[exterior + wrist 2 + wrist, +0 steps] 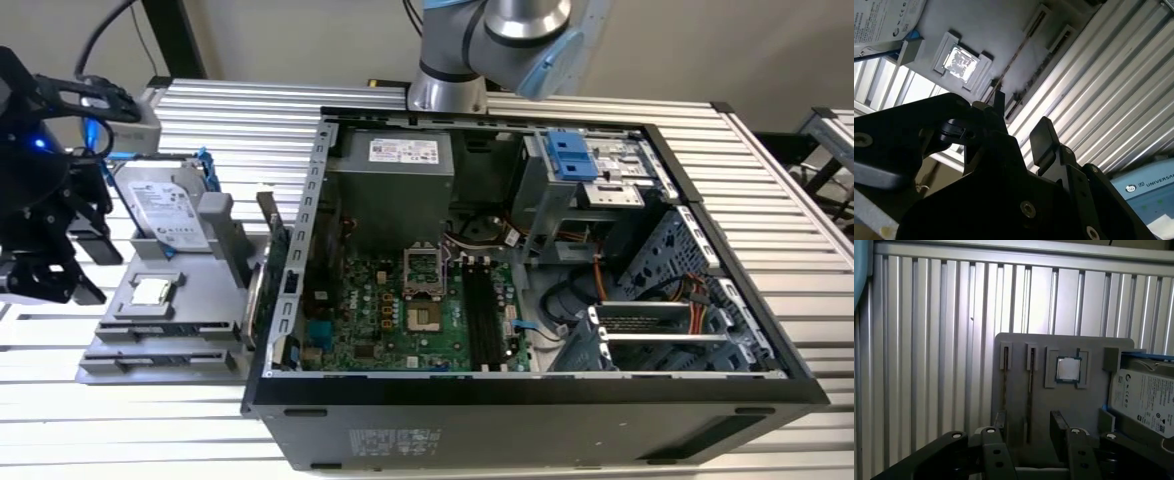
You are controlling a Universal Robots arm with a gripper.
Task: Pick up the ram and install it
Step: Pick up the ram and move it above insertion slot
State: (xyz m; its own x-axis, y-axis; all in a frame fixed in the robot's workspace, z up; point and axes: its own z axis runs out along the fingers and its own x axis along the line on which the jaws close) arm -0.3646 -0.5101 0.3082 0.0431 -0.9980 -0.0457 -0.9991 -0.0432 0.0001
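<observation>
The arm (494, 30) reaches past the open case (534, 420) to the exterior view's left, pincer (1028, 416) low over the grey holder (1064, 347) on the worktop (929, 365), jaws apart. The ram (1030, 385) stands on edge in a holder slot, in line with that gap, beside the processor (1068, 369) and hard drive (1144, 395)

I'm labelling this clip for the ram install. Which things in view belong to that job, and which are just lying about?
Job: ram, on edge in the grey holder; open gripper, nearest it; computer case with motherboard.
Lying about: hard drive; processor chip.
</observation>
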